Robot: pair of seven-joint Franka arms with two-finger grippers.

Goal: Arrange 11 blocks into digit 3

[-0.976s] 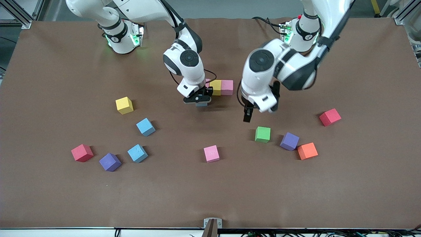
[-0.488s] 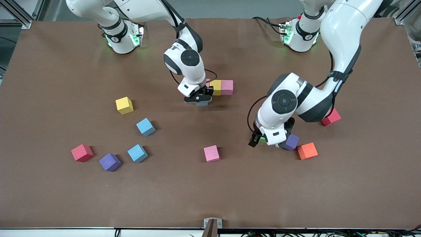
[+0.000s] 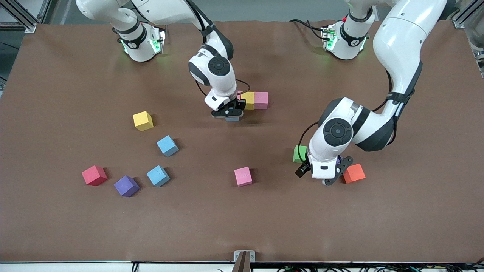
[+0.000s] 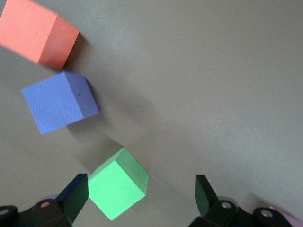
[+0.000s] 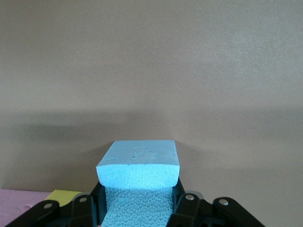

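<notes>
At the centre of the front view, the right gripper (image 3: 228, 113) clamps a light blue cube (image 5: 139, 163) just below the yellow cube (image 3: 248, 100) and pink cube (image 3: 261, 99) that start the digit; another pink cube peeks out beside the wrist, mostly hidden. At lower right, the left gripper (image 3: 320, 175), fingers spread wide, hangs over a green cube (image 4: 118, 183), a purple cube (image 4: 60, 101) largely covered in front view, and an orange cube (image 3: 353, 173). Loose at lower left: one yellow, two light blue, one purple, one red; one pink at centre.
</notes>
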